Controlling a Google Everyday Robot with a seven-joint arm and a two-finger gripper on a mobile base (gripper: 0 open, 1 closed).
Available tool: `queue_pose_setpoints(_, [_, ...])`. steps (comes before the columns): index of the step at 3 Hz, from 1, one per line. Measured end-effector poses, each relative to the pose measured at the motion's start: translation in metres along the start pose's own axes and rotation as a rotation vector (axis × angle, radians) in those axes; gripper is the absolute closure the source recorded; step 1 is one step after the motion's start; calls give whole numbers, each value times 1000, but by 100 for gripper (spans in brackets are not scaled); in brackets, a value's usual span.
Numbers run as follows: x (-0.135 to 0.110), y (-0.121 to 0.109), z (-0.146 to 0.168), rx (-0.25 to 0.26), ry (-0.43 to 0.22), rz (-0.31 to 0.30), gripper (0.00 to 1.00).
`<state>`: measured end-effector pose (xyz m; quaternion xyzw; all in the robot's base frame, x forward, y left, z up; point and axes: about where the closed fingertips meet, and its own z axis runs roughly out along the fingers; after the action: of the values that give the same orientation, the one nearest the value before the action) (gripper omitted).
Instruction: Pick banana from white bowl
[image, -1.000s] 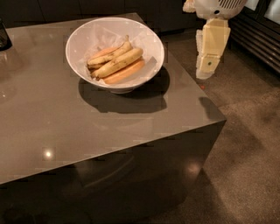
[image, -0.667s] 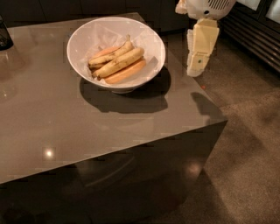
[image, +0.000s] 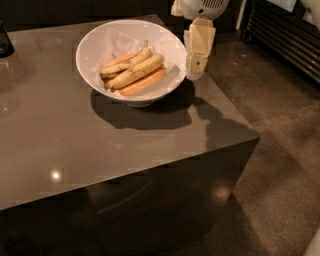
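two bananas (image: 136, 71) (image: 121, 65), two orange pieces (image: 145, 83) (image: 119, 58), one bowl (image: 107, 40), one gripper (image: 195, 73) beside it

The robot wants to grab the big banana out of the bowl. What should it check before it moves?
1. Banana is in the white bowl: ok.
2. Nothing lies on top of the banana: ok. A thinner banana and an orange-pink piece lie beside it.
3. Bowl stands upright on the table: ok.
4. Gripper is above the banana: not ok. It hangs just outside the bowl's right rim.
5. Straight sideways path to the banana is free: not ok. The rim is in between, so going over it looks safer.
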<state>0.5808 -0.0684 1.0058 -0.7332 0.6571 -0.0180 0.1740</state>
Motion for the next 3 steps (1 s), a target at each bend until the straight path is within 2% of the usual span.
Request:
queue_pose_setpoints(2, [-23, -24, 19, -23, 4, -60, 0])
queue_pose_setpoints(3, [-29, -37, 29, -30, -4, -67, 0])
